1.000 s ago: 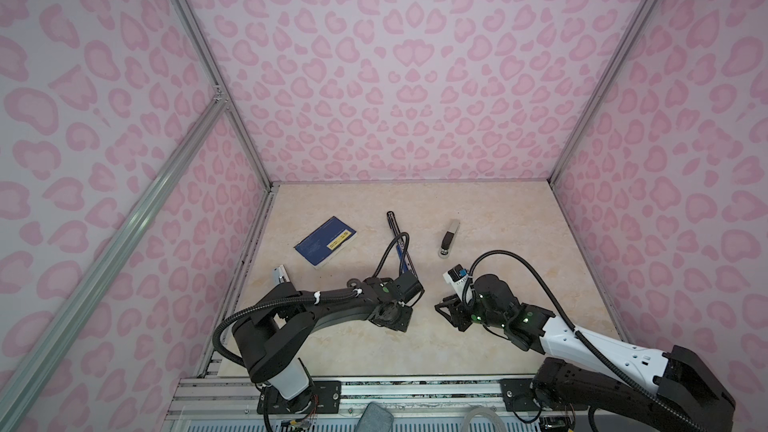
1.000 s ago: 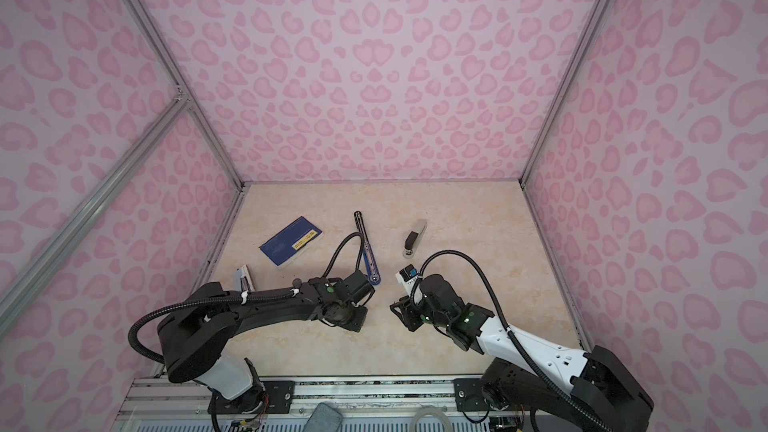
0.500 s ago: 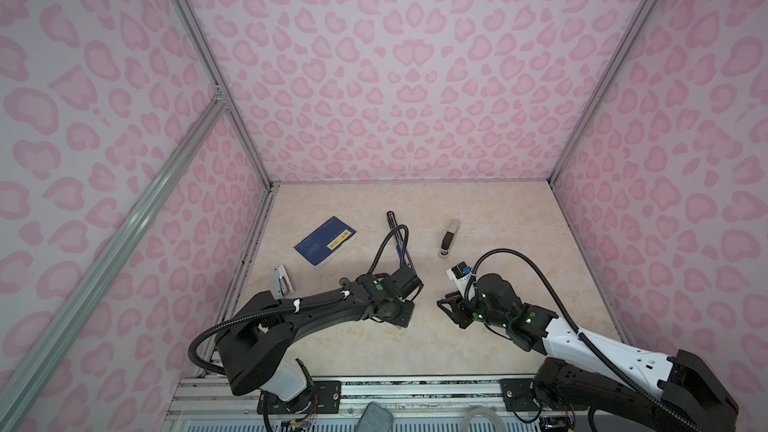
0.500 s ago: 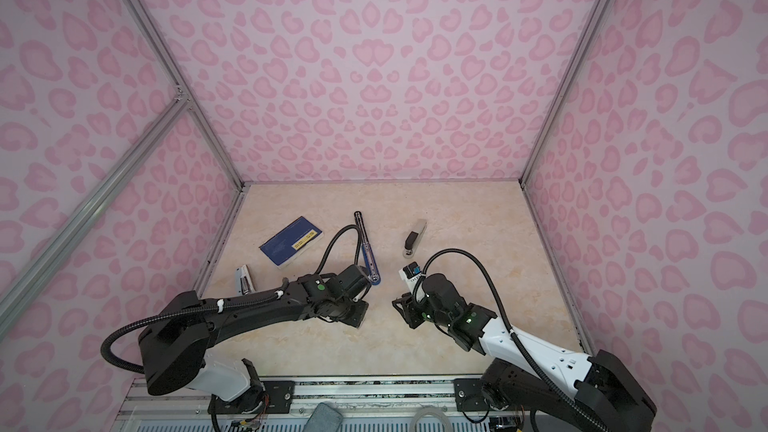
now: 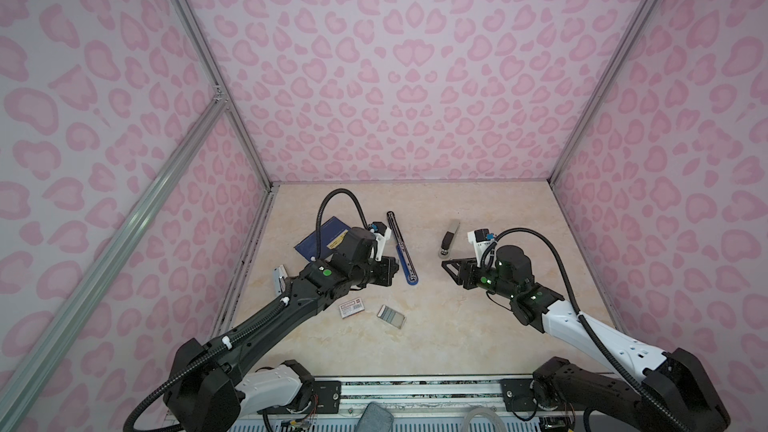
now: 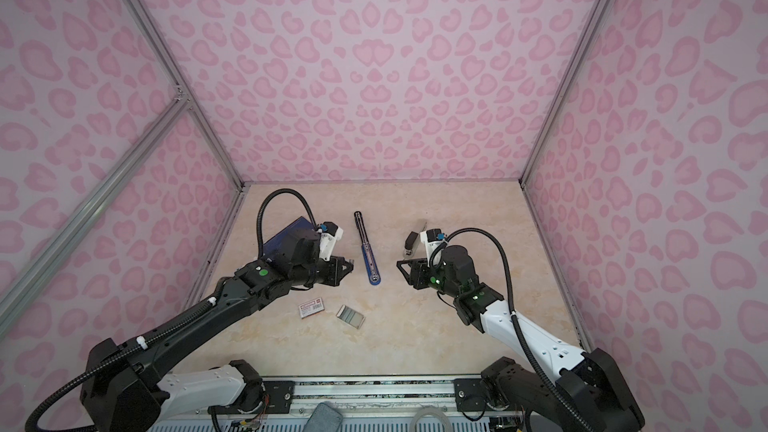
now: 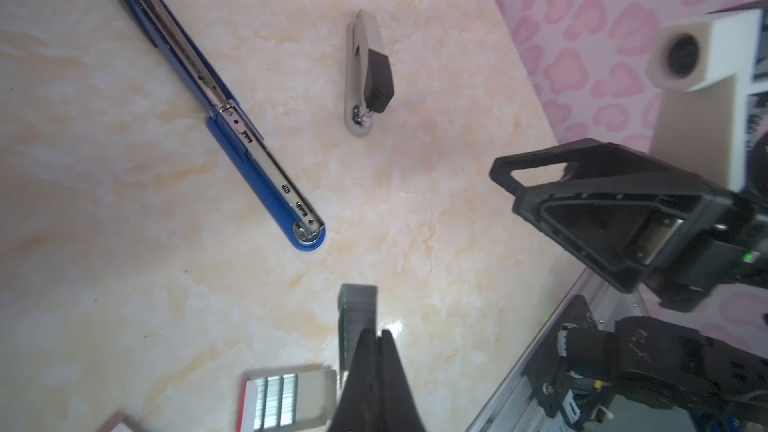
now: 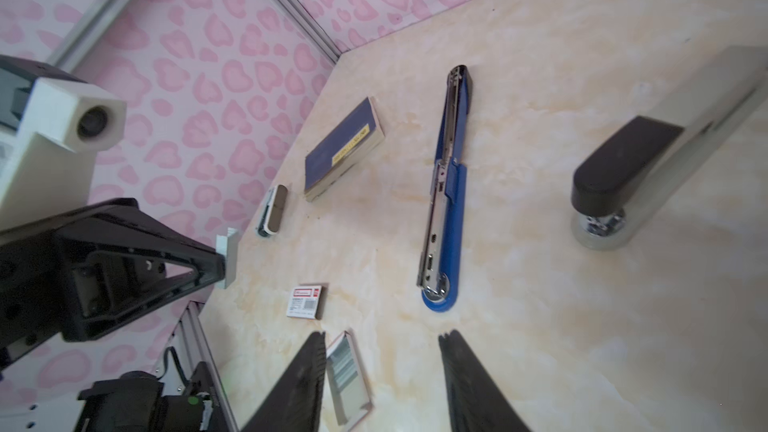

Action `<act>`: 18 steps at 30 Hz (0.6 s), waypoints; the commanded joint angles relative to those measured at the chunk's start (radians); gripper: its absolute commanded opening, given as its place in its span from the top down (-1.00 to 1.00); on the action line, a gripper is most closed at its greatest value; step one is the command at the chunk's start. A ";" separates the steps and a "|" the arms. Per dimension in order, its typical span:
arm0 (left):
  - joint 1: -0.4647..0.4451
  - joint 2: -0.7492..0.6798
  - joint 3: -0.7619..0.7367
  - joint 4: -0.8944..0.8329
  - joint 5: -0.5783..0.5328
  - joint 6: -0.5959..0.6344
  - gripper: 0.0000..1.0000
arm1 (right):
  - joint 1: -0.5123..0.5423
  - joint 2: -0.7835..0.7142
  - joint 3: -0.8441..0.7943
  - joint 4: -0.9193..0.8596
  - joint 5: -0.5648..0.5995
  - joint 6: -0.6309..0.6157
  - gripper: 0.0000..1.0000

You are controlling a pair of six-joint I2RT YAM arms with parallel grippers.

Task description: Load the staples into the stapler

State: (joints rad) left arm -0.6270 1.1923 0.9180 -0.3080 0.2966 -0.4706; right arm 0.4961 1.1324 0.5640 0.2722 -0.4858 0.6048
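At the centre of the pale marbled bench (image 6: 415,347), the long blue stapler (image 6: 368,252) is lying opened out flat, its silvery rail bared. Just left of its near half, the left hand (image 7: 376,351) is being held fully shut on a short ribbed grey piece, seemingly a strip of staples (image 7: 356,313). The other silvery-grey staples (image 7: 276,401) are lying in the small white tray (image 7: 316,394) nearer, beside the white sleeve with the red label (image 6: 311,308). The right hand (image 8: 382,367), to the right, is being held partly open and empty. The strip is best being lined up with the rail, legs down, and lowered gently while the stapler is being steadied.
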 commanded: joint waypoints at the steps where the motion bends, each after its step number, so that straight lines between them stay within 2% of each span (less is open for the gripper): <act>1: 0.030 -0.026 -0.011 0.160 0.172 -0.016 0.94 | -0.012 0.036 0.028 0.201 -0.135 0.095 0.06; 12: 0.043 -0.127 -0.091 0.430 0.385 -0.130 0.94 | -0.009 0.179 0.071 0.721 -0.379 0.366 0.02; 15: 0.043 -0.144 -0.097 0.438 0.393 -0.134 0.94 | 0.006 0.192 0.082 0.771 -0.411 0.390 0.03; 18: 0.043 -0.149 -0.105 0.450 0.400 -0.147 0.94 | 0.030 0.187 0.101 0.707 -0.411 0.336 0.03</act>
State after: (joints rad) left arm -0.5846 1.0492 0.8196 0.0753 0.6590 -0.5957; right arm 0.5125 1.3197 0.6548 0.9340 -0.8608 0.9493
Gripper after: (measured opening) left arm 0.054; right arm 0.488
